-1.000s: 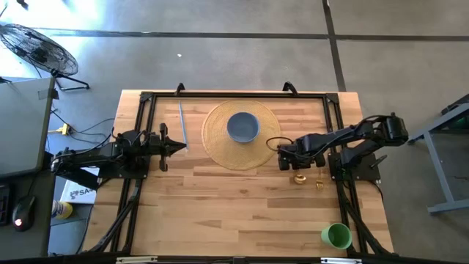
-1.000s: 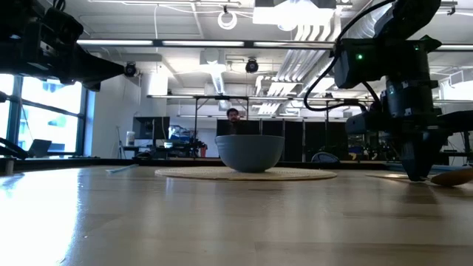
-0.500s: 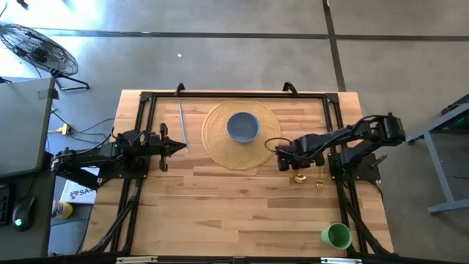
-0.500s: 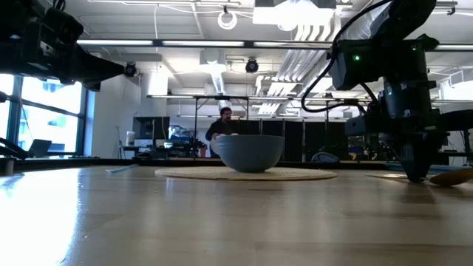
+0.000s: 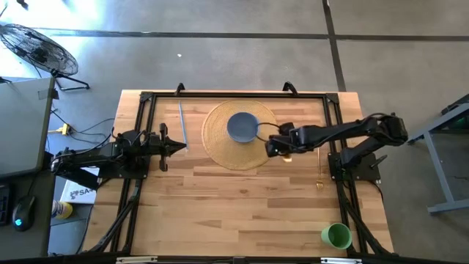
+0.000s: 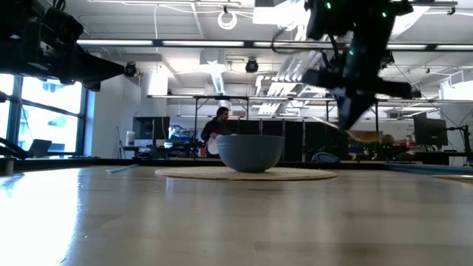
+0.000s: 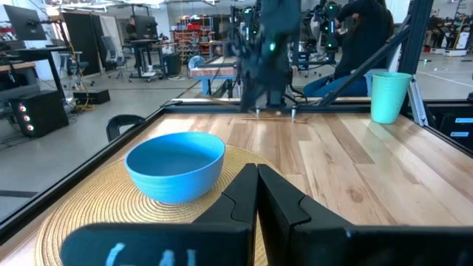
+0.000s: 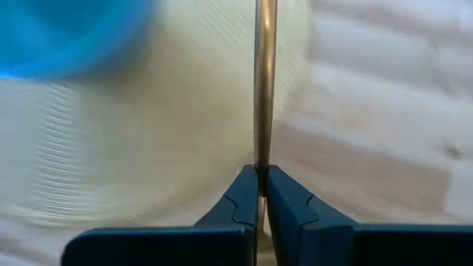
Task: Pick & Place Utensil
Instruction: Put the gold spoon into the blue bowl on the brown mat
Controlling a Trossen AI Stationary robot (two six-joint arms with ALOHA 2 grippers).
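since the earlier frames the right gripper (image 5: 270,146) has been lifted off the worktop (image 5: 242,205) and swung toward the bowl (image 5: 242,126), and the gold utensil (image 8: 264,81) that lay beside it has gone up with it. the fingers are clamped together on the utensil's slim handle, which runs straight out ahead of the gripper in the right wrist view; which kind of utensil it is cannot be told. in the low view the right gripper (image 6: 353,111) hangs clear above the worktop, just beside the bowl and above its rim height.

the step in hand looks like the carry toward a set-down place, probably on or near the woven placemat (image 5: 220,147) under the gripper. it would be done well if the grip is kept firm, the handle kept level, and the descent made slowly so the thin handle is not twisted between the fingers. the bowl stands just ahead of the gripper and is the main thing in the way; the utensil's far end could knock it.

the left gripper (image 5: 178,147) waits well apart across the mat, fingers together on nothing, with a silver utensil (image 5: 182,122) just beside it. another small gold piece (image 5: 319,183) lies behind the right gripper, and a green cup (image 5: 337,235) stands well apart at the corner. a person (image 6: 216,131) is seen in the room behind.
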